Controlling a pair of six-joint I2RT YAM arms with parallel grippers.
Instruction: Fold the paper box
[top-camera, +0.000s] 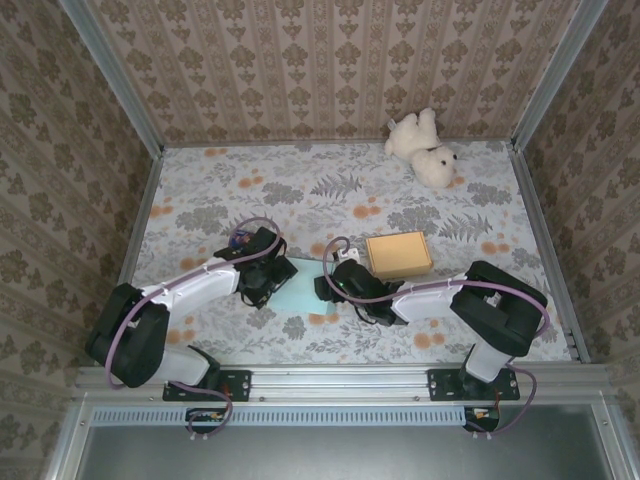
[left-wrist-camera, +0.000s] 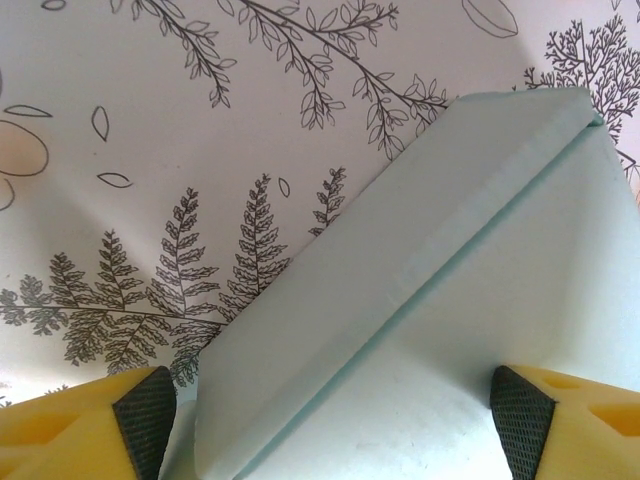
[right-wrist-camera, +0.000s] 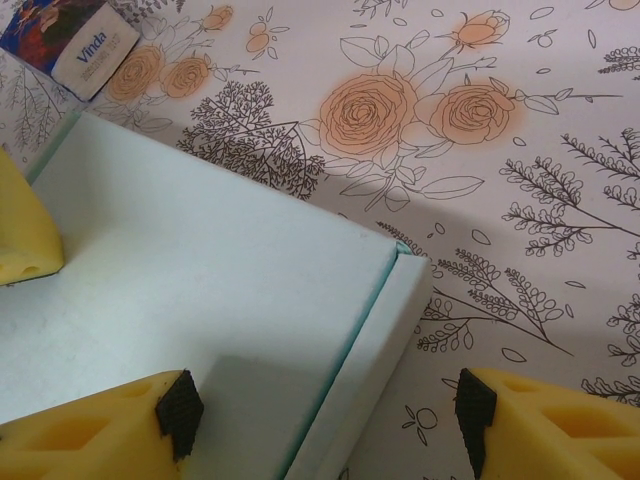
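Note:
The pale blue paper box (top-camera: 300, 283) lies flat on the flowered table between my two grippers. The left gripper (top-camera: 263, 281) hangs over its left side. In the left wrist view the left gripper (left-wrist-camera: 335, 430) is open and straddles a raised side flap of the box (left-wrist-camera: 400, 300); neither pad (left-wrist-camera: 145, 420) touches it. The right gripper (top-camera: 342, 287) is at the box's right edge. In the right wrist view it (right-wrist-camera: 325, 420) is open around the folded-up side wall (right-wrist-camera: 375, 350), one pad (right-wrist-camera: 180, 415) over the box floor, the other over the table.
A brown cardboard box (top-camera: 398, 255) sits just behind the right gripper. A white teddy bear (top-camera: 425, 147) lies at the back right. A small Vinda tissue packet (right-wrist-camera: 70, 35) lies beyond the paper box. Patterned walls enclose the table.

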